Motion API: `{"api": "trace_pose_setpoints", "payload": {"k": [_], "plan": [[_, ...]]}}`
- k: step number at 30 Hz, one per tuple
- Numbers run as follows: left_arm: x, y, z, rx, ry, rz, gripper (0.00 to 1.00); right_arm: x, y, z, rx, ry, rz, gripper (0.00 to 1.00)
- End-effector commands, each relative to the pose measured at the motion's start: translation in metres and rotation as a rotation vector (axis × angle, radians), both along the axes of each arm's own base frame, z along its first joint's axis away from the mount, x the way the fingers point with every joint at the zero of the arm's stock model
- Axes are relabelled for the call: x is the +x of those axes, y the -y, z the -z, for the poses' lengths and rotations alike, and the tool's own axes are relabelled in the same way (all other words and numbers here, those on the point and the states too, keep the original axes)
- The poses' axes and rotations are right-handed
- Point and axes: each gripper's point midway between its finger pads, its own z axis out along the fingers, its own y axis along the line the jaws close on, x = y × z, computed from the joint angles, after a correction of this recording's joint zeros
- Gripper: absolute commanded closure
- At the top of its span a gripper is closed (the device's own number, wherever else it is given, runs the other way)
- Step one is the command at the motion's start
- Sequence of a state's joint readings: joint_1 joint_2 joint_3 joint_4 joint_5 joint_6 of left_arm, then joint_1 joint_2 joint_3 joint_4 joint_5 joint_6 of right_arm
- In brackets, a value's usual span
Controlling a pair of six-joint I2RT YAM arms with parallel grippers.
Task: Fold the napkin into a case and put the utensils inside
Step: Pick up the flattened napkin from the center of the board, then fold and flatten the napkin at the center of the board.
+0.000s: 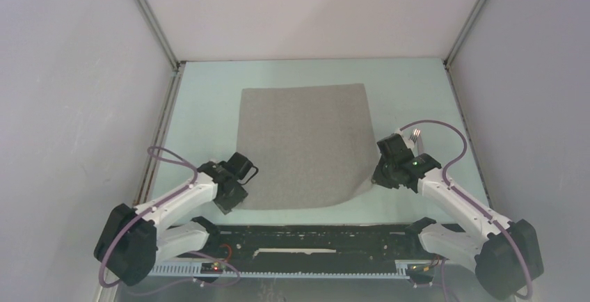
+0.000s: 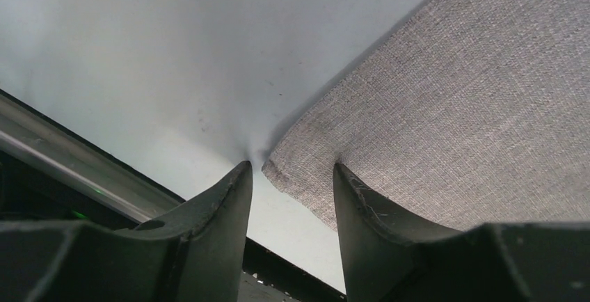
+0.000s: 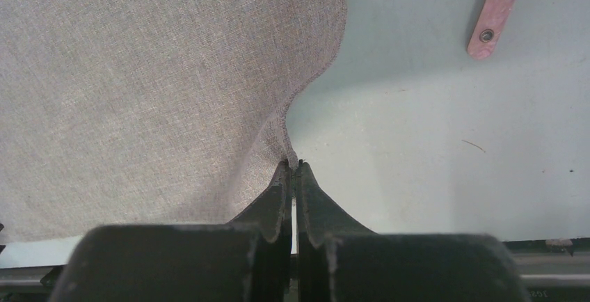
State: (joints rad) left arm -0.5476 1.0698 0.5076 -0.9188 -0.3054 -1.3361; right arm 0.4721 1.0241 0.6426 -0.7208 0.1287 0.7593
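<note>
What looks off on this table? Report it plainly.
Only the napkin: its near right corner is pinched in the right pincer, so that edge bows inward, while the rest lies flat. No spill or damage shows.

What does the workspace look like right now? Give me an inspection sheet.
Surface: pale green table.
Job's things: napkin spread unfolded, near right corner lifted; fork tines and pink handle beside the right arm.
Clutter: nothing seen.
Grippers: left gripper open astride the near left corner; right gripper shut on the near right corner.
Cables: purple cables loop off both arms.
Surroundings: white walls, metal frame.
</note>
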Motion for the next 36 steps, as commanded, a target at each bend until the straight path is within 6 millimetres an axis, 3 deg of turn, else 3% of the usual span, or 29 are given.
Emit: {"api": "trace_pose_setpoints", "payload": {"k": [1,5,10,13,17,21,25,28,30,33,36], "plan": [[0.003,-0.002,0.01,0.019,-0.004,-0.034,0.53,0.008,-0.004,-0.011,0.007,0.044,-0.016,1.0],[0.003,-0.001,0.02,0.0,0.015,-0.039,0.67,0.008,-0.003,-0.012,0.004,0.044,-0.015,1.0],[0.01,-0.003,0.021,0.009,0.052,-0.024,0.95,0.007,-0.003,-0.012,0.006,0.045,-0.017,1.0],[0.02,-0.001,0.007,0.003,0.108,0.004,1.0,0.007,-0.003,-0.013,0.006,0.048,-0.019,1.0],[0.036,-0.004,-0.031,0.012,0.215,0.039,1.0,0.009,-0.006,-0.017,0.022,0.06,-0.026,1.0],[0.053,-0.013,-0.088,0.042,0.367,0.056,1.0,0.015,-0.01,-0.037,0.045,0.122,-0.053,1.0],[0.072,-0.022,-0.164,0.062,0.589,0.076,1.0,0.033,-0.01,-0.077,0.04,0.238,-0.075,1.0],[0.085,-0.025,-0.232,0.057,0.78,0.111,1.0,0.049,-0.007,-0.128,0.026,0.358,-0.078,1.0],[0.088,-0.026,-0.28,0.05,0.903,0.133,1.0,0.056,-0.004,-0.175,0.025,0.476,-0.089,1.0],[0.084,-0.03,-0.349,0.031,1.072,0.165,1.0,0.055,0.006,-0.243,0.032,0.645,-0.085,1.0],[0.069,-0.031,-0.415,-0.025,1.253,0.205,1.0,0.041,0.009,-0.31,0.085,0.833,-0.118,1.0]]}}
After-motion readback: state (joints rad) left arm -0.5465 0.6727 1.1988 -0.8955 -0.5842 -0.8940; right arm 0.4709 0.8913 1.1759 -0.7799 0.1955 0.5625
